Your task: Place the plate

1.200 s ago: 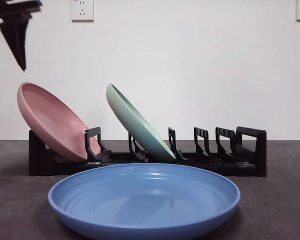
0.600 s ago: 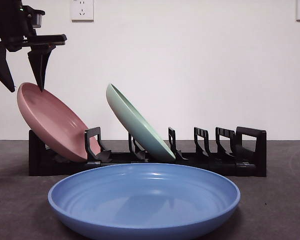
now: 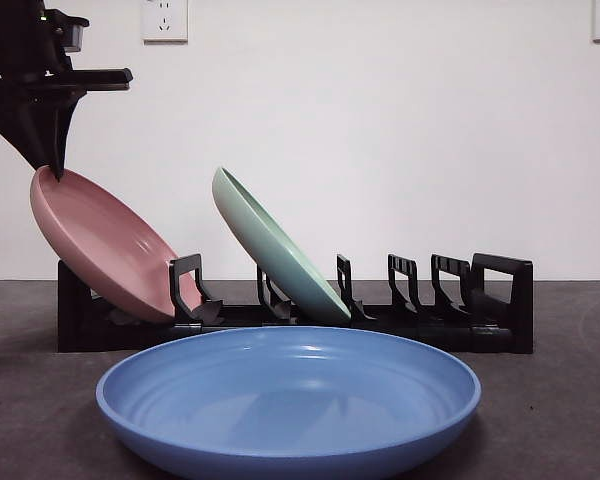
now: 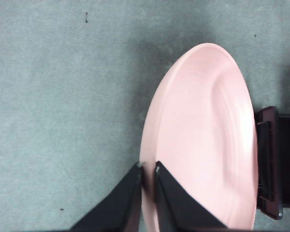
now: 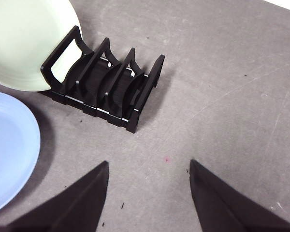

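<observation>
Three plates are showing: a blue plate [image 3: 288, 400] is lying flat on the dark table [image 3: 550, 400] nearest the front camera, while a pink plate [image 3: 105, 245] and a green plate [image 3: 276, 247] are leaning tilted in slots of the black rack [image 3: 400, 325] behind it. The left gripper [image 4: 147, 170] is clamping its jaws on the pink plate's upper rim at the rack's end, while the right gripper [image 5: 149, 170] is hovering with jaws apart over bare table near the rack's other end.
</observation>
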Robot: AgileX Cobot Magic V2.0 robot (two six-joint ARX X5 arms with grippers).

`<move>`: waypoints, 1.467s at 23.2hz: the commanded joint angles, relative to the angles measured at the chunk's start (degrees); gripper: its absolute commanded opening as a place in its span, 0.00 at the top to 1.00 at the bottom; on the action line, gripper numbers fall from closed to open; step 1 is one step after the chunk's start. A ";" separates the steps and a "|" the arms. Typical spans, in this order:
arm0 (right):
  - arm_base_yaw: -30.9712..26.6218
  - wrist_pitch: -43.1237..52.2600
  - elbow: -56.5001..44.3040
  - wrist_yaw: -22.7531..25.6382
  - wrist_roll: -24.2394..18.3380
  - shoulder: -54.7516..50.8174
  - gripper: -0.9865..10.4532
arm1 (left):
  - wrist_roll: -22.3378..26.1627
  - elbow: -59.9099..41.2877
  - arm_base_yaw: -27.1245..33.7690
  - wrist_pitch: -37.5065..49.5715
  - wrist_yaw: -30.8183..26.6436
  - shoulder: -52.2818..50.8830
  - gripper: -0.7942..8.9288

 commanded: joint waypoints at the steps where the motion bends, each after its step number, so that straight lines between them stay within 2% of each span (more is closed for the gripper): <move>1: 0.15 0.28 0.42 0.07 -0.26 0.20 0.68 | 0.04 2.10 -0.15 -0.37 -0.15 0.79 0.90; 4: 0.15 0.26 0.42 0.04 -0.26 0.20 0.68 | 1.16 7.17 -0.15 -5.79 -4.11 0.72 0.90; 10: 0.15 0.26 0.42 0.04 -0.24 0.13 0.68 | 5.03 24.13 -0.15 -21.49 -13.46 0.63 0.90; 14: 0.15 0.26 0.42 0.04 -0.24 0.13 0.68 | 6.71 28.79 -0.15 -27.65 -12.41 -2.27 0.90; 17: 0.15 0.24 0.42 0.04 -0.24 0.13 0.68 | 6.67 28.74 -0.15 -31.02 -7.10 -4.81 0.90; 22: 0.15 0.24 0.42 0.02 -0.20 0.13 0.68 | 6.67 25.90 -0.15 -31.85 -4.20 -10.47 0.90; 25: 0.15 0.26 0.42 0.02 0.07 0.13 0.68 | 6.38 21.46 -0.20 -31.63 -0.44 -15.17 0.90; 27: 0.15 0.26 0.42 0.02 0.15 0.13 0.68 | 6.32 16.90 -0.20 -30.32 2.14 -18.82 0.90; 34: 0.15 0.26 0.42 0.02 1.05 0.13 0.68 | 4.26 -0.59 -0.20 -25.44 5.81 -32.70 0.90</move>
